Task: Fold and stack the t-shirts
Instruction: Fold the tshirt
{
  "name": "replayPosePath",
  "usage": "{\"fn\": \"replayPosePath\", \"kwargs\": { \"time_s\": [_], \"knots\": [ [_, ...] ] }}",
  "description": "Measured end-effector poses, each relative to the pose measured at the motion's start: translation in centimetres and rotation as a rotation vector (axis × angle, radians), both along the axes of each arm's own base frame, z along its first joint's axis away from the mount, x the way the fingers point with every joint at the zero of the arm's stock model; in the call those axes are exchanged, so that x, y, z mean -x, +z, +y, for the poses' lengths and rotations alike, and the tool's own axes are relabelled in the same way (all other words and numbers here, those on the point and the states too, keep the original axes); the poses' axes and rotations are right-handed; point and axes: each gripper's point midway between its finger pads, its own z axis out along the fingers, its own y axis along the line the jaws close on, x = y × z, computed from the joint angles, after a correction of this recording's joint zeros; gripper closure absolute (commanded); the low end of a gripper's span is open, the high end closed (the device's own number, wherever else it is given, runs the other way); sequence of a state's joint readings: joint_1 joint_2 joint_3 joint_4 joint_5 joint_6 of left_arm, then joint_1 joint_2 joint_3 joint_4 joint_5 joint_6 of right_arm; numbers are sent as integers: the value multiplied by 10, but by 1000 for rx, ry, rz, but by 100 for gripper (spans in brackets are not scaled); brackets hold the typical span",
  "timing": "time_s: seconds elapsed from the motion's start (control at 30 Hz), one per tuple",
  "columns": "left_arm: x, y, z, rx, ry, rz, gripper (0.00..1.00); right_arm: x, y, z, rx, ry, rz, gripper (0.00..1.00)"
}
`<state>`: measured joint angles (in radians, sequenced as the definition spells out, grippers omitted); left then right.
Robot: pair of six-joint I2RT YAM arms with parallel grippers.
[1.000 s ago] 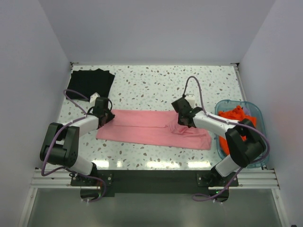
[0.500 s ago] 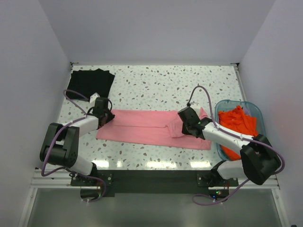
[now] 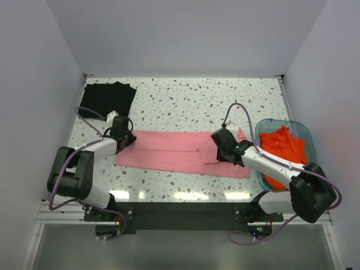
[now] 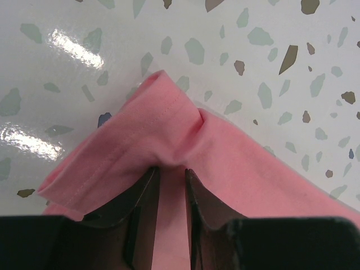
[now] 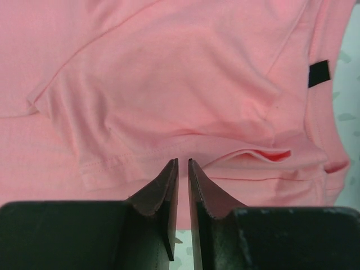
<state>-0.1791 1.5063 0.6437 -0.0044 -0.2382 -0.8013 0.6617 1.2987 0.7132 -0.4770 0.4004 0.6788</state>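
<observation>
Lying across the near middle of the worktop point(image 3: 185, 104), the pink t-shirt point(image 3: 169, 151) has its left corner pinched between the nearly closed left fingers point(image 4: 143, 197). The right fingers point(image 5: 163, 191) sit almost shut over its right part; whether they grip cloth is unclear.

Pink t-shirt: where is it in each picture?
Top external: the pink t-shirt lies stretched across the middle of the speckled table.
Left wrist: one corner of it sits low in the picture, pinched in the left claw.
Right wrist: it fills nearly the whole picture, with the right claw at the bottom.
Shared landmark: the speckled table shows in all three views.
</observation>
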Motion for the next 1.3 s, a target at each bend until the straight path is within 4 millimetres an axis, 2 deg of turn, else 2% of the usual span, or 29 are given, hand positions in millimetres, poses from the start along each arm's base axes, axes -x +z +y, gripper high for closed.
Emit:
{"fn": "replayPosePath", "kwargs": {
  "time_s": [0.2,0.27,0.33,0.47,0.6,0.73,0.83,0.97,1.13,1.3],
  "knots": [
    [0,0,0,1,-1,0,70,-36,26,-19,47,-76,-58,83],
    [0,0,0,2,-2,1,70,-45,22,-27,69,-101,-47,84],
    [0,0,-1,3,-2,1,70,-47,11,-32,95,-108,-16,85],
    [0,0,-1,3,-3,1,70,-37,-12,-35,123,-92,47,87],
    [0,0,-1,3,-2,1,70,-10,-30,-45,126,-82,96,89],
    [0,0,-1,3,-3,1,70,7,-24,-47,67,-80,70,89],
    [0,0,-1,3,-3,1,70,7,-21,-43,31,-81,58,86],
    [1,0,-1,6,-4,0,71,9,-35,-35,10,-79,110,77],
    [1,-2,0,12,24,-5,72,-11,-35,-21,-12,-93,116,64],
    [8,-3,0,12,91,-21,71,-50,-34,-8,-22,-116,141,63]
  ]
}}
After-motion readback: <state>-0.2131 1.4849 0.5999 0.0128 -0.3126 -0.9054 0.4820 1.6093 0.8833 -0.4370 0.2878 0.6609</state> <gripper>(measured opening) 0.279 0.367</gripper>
